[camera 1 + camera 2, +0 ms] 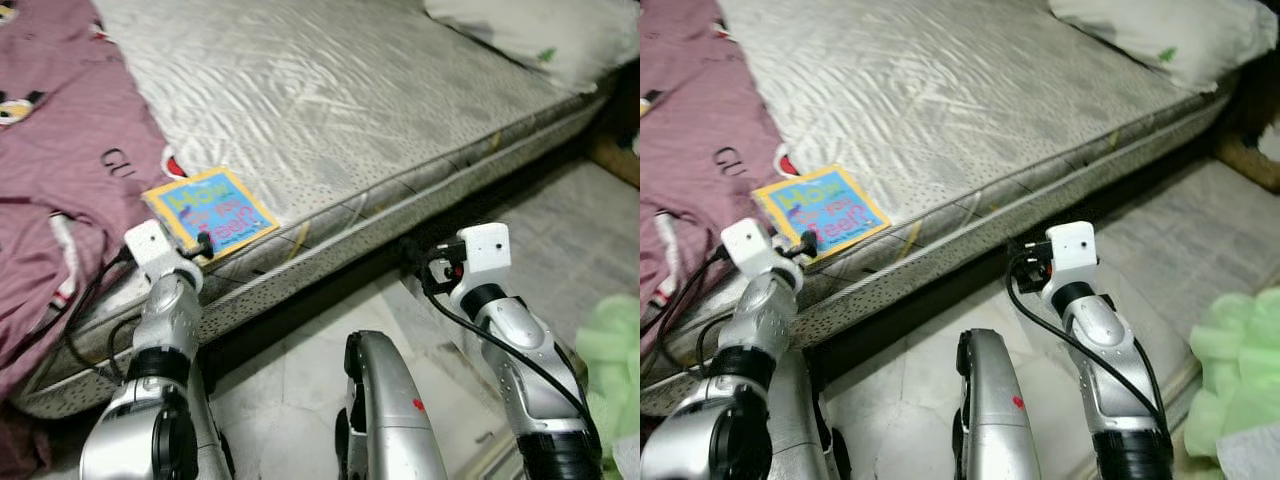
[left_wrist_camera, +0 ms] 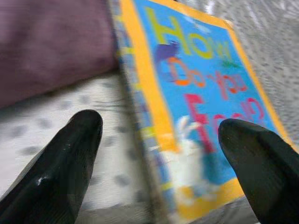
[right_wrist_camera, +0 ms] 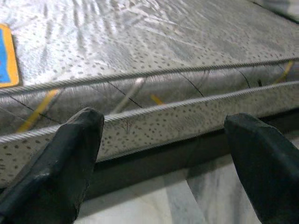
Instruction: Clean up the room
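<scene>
A bare mattress (image 1: 380, 110) carries a maroon blanket (image 1: 60, 180) and, at its near edge, a children's book (image 1: 210, 210); the left end effector (image 2: 159, 154), fingers spread, straddles the book's corner, the right end effector (image 3: 163, 154) spread facing the mattress side

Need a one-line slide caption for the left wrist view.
Open left end effector poised at the near edge of a children's book lying on the mattress.

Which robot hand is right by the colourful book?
The left gripper. Its open fingers point at the book lying at the mattress edge, while the right gripper, also open, faces the mattress side, away from the book.
</scene>
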`<state>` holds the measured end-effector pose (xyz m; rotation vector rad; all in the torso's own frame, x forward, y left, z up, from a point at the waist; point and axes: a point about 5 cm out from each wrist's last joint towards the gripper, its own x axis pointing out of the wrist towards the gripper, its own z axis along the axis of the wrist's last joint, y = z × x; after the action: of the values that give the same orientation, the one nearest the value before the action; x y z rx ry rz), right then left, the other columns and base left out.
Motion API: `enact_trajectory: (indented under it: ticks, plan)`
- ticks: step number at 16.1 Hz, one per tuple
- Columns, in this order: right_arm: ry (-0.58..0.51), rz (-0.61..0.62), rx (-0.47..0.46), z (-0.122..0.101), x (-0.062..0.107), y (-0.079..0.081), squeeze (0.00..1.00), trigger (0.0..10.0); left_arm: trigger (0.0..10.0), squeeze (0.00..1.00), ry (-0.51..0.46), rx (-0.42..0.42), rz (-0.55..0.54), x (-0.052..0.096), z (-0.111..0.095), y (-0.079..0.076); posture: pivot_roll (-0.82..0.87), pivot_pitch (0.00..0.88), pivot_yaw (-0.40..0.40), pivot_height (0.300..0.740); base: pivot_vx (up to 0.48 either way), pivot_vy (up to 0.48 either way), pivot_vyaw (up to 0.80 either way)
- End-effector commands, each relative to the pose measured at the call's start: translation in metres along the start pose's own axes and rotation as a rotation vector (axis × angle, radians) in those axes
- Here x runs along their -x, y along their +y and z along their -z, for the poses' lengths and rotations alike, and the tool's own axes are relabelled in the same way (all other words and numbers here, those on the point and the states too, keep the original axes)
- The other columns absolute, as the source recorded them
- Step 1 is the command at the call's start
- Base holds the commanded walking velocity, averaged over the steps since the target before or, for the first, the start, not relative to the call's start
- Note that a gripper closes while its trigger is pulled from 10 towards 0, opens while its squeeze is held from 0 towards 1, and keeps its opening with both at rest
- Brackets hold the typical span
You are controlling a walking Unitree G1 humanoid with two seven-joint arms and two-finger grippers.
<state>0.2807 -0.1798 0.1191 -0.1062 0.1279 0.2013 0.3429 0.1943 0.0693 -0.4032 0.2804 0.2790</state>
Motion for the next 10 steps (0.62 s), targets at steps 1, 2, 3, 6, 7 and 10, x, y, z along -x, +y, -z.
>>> enact_trajectory:
  ticks: [1, 2, 3, 6, 7, 10]
  plan:
    - [-0.007, 0.022, 0.009, -0.004, 0.004, -0.006, 0.0, 10.0, 10.0, 0.0, 0.022, 0.019, 0.013, -0.001, 0.003, -0.003, -0.24, 0.138, -0.067, 0.501, 0.0, 0.0, 0.0]
    - [-0.006, 0.022, 0.013, -0.004, 0.006, -0.006, 0.0, 10.0, 10.0, 0.0, 0.038, 0.033, 0.021, -0.002, 0.004, -0.007, -0.25, 0.146, -0.067, 0.501, 0.0, 0.0, 0.0]
    - [-0.006, 0.021, 0.014, -0.005, 0.006, -0.006, 0.0, 10.0, 10.0, 0.0, 0.047, 0.044, 0.025, -0.003, 0.005, -0.009, -0.25, 0.148, -0.067, 0.501, 0.0, 0.0, 0.0]
    - [0.001, 0.025, 0.022, -0.006, 0.009, -0.008, 0.0, 10.0, 10.0, 0.0, 0.057, 0.106, 0.01, -0.004, 0.009, -0.012, -0.26, 0.153, -0.07, 0.501, 0.0, 0.0, 0.0]
    - [0.004, 0.027, 0.025, -0.006, 0.009, -0.009, 0.0, 10.0, 10.0, 0.0, 0.057, 0.136, 0.008, -0.004, 0.011, -0.013, -0.26, 0.153, -0.07, 0.501, 0.0, 0.0, 0.0]
    - [0.006, 0.034, 0.034, -0.007, 0.01, -0.011, 0.0, 10.0, 10.0, 0.0, 0.091, 0.197, 0.014, -0.004, 0.016, -0.009, -0.28, 0.149, -0.073, 0.501, 0.0, 0.0, 0.0]
